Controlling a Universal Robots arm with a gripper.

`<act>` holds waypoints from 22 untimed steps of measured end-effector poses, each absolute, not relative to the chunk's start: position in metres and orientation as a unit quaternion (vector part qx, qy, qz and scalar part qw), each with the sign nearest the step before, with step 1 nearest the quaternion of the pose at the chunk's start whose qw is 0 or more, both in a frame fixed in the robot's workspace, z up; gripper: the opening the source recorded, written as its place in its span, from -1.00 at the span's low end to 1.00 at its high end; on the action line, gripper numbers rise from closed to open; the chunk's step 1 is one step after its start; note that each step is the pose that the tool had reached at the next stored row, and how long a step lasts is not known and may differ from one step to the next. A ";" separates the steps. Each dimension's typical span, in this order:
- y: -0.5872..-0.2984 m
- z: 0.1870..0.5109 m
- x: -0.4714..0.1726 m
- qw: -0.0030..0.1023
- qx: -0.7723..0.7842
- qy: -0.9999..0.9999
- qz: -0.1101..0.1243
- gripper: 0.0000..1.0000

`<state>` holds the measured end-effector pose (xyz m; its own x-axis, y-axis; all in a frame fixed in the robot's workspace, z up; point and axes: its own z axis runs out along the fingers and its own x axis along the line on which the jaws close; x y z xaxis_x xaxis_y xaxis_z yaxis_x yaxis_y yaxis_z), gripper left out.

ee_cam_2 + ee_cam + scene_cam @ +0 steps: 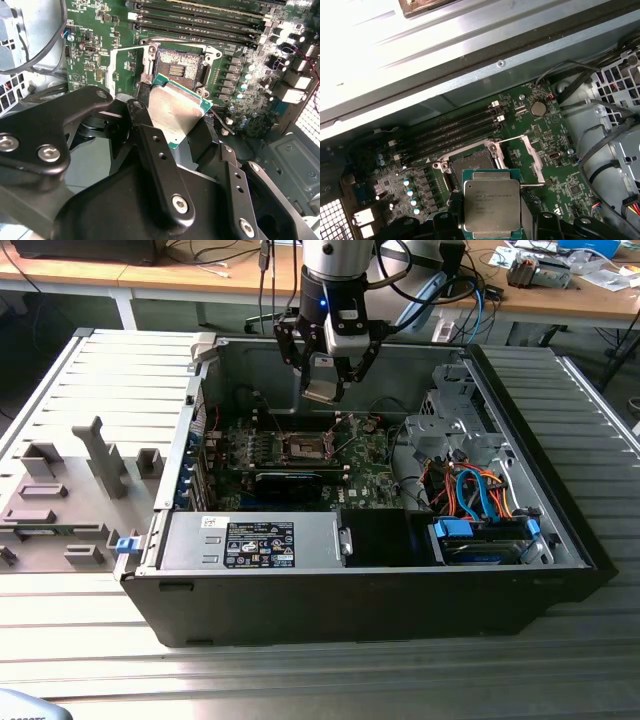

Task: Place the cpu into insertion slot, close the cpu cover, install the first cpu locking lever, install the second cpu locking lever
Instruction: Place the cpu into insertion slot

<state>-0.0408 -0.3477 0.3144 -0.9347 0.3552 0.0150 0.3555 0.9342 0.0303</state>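
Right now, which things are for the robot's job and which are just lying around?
For the job: the end effector, holding the cpu; the insertion slot, uncovered; the cpu cover, swung open beside it.

Just there: memory sticks; round battery; blue and orange cables; labelled grey box.

Exterior view bright, inside of case shadowed. First wrist view: metal panel blown out white. Second wrist view: cpu glints.
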 end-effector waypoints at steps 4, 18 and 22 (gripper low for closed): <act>-0.348 0.314 -0.041 0.005 -0.183 -0.983 -0.016 0.09; -0.348 0.314 -0.041 0.004 -0.189 -0.982 -0.016 0.09; -0.348 0.314 -0.041 0.004 -0.191 -0.981 -0.016 0.09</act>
<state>-0.0408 -0.3477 0.3144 -0.9271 0.3745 0.0150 0.3748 0.9266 0.0303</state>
